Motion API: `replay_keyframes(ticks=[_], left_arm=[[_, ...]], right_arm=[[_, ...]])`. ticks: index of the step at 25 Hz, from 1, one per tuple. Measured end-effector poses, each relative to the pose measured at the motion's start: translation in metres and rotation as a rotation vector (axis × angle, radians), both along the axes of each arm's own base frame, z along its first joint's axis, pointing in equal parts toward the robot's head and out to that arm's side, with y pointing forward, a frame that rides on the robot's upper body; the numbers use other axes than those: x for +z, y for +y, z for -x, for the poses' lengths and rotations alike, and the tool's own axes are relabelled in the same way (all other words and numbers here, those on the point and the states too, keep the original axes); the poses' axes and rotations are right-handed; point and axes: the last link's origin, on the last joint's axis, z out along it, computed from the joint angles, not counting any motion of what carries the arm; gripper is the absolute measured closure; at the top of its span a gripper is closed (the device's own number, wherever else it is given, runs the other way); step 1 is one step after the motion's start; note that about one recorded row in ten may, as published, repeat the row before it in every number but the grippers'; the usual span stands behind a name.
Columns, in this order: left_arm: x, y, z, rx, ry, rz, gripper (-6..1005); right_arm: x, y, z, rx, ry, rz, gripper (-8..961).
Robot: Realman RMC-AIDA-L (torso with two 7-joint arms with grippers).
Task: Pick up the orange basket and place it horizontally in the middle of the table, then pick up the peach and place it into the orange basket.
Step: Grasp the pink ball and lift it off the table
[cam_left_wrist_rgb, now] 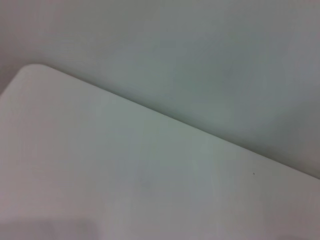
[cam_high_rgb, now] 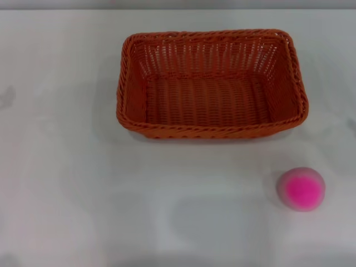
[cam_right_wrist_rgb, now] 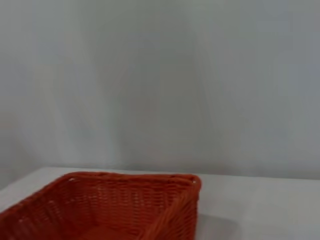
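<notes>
Spanning the whole head view, the table (cam_high_rgb: 67, 194) is the largest surface before you: plain white, smooth and flat, with a pale wall rising behind its far edge. Next in size, the orange basket (cam_high_rgb: 211, 83) sits upright on the table in the far centre, its long sides running left to right across your view and its open mouth facing up; the braided rim, sloping slatted walls and woven floor are all visible, and nothing lies inside it. Your right wrist camera shows one rounded corner of the same basket (cam_right_wrist_rgb: 115, 207) resting on the tabletop against the wall behind. Your left wrist camera shows only a bare rounded corner of the table (cam_left_wrist_rgb: 100, 170) and the wall beyond it. Smallest of all, the peach (cam_high_rgb: 301, 189) rests on the table at the near right, well apart from the basket and outside it, its bright magenta side turned upward with a pale pink margin around it. Neither gripper appears in any view: you cannot read from these pictures how far the left or the right fingers are spread, and nothing shows either of them holding the basket or the peach
</notes>
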Motion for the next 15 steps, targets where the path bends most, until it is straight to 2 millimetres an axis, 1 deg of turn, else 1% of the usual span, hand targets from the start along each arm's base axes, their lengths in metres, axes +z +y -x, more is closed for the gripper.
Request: replay_keyframes(ticks=[3, 5, 7, 8, 9, 12, 15], left_arm=[[0.003, -0.002, 0.005, -0.009, 0.016, -0.003, 503], [0.000, -0.004, 0.009, -0.011, 0.021, 0.017, 504], [-0.010, -0.006, 0.013, -0.008, 0.012, 0.057, 504], [-0.010, -0.006, 0.013, -0.008, 0.012, 0.057, 497], [-0.024, -0.007, 0.018, -0.013, -0.019, 0.096, 491], [-0.040, -0.007, 0.022, -0.022, -0.057, 0.128, 471], [-0.050, -0.006, 0.026, -0.021, -0.067, 0.144, 455]], right_arm=[[0.002, -0.013, -0.001, 0.006, 0.018, 0.011, 102], [-0.001, -0.019, -0.002, 0.000, 0.023, 0.030, 104], [-0.007, -0.023, -0.003, -0.014, 0.032, 0.063, 106], [-0.010, -0.024, -0.003, -0.023, 0.037, 0.082, 106], [-0.011, -0.024, -0.003, -0.029, 0.041, 0.095, 107], [-0.016, -0.025, -0.003, -0.047, 0.052, 0.142, 110], [-0.018, -0.026, -0.002, -0.050, 0.060, 0.165, 112]])
